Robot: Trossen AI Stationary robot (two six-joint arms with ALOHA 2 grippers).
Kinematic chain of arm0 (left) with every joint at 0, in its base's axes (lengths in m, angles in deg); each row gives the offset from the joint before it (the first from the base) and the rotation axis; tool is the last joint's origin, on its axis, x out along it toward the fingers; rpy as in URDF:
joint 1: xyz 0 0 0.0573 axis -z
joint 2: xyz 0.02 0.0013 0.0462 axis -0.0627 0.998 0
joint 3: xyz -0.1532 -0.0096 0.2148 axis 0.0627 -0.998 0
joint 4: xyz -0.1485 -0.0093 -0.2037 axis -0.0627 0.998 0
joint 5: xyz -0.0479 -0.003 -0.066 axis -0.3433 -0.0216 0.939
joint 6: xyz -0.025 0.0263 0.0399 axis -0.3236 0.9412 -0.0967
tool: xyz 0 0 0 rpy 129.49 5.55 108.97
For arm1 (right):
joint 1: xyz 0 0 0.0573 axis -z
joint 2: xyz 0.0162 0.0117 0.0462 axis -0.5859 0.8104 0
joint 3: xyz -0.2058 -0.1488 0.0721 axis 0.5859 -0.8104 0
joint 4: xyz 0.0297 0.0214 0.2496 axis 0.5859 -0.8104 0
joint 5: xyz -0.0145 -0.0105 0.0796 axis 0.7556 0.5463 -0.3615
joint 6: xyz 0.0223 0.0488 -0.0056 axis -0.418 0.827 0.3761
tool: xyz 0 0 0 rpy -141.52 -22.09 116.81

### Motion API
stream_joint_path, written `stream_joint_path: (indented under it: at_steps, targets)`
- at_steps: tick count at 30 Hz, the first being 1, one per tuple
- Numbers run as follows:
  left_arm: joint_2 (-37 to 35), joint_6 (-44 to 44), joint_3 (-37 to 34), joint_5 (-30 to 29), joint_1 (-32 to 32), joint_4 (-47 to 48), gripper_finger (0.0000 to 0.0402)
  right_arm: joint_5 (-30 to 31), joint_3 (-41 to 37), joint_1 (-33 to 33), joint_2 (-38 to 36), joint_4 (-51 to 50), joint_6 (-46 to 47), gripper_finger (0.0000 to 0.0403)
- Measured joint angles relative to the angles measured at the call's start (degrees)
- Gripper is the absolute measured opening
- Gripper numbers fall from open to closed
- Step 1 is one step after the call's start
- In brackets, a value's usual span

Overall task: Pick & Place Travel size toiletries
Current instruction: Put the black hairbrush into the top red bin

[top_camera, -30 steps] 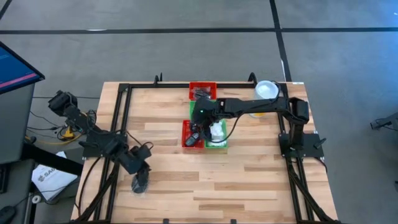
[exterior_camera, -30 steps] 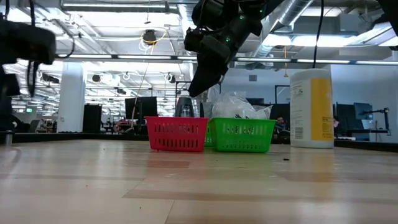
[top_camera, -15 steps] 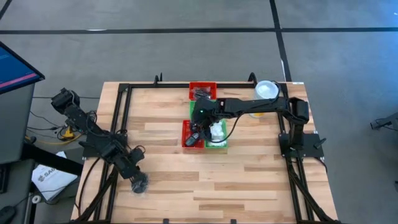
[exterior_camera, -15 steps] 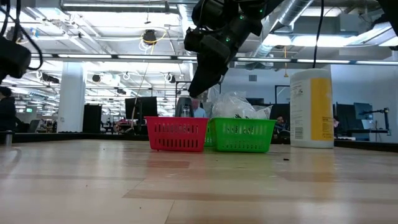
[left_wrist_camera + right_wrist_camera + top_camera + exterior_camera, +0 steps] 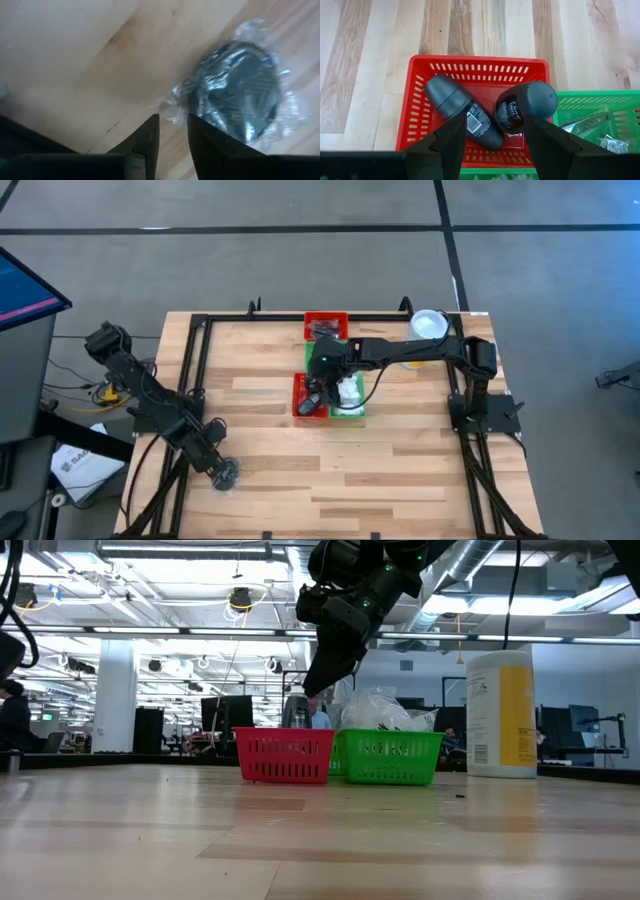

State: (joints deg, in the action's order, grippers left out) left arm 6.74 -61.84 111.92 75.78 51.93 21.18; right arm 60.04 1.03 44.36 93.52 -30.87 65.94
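1. The high view looked straight down on the whole wooden table (image 5: pixel 400 470), floor all round it.
2. The low view sat at table-top height, facing level across the boards into the room, with the red basket (image 5: pixel 284 757) and green basket (image 5: pixel 390 758) mid-distance.
3. The left wrist view was right up close on bare wood and a wrapped dark disc (image 5: pixel 240 95).
4. The right wrist view looked down into that same red basket (image 5: pixel 420 105), which the high and low views shared.
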Motion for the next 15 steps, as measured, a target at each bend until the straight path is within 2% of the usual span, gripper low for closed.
stream_joint_path:
  at_steps: [7,15]
  targets:
    - [2.6,-0.9,0.0,0.5,0.0,-0.2,0.0103,0.0,0.0,-0.6,0.0,0.0,-0.9,0.0186]
    - [2.6,-3.7,0.0,-1.2,0.0,-1.0,0.0147,0.0,0.0,-0.6,0.0,0.0,-1.1,0.0186]
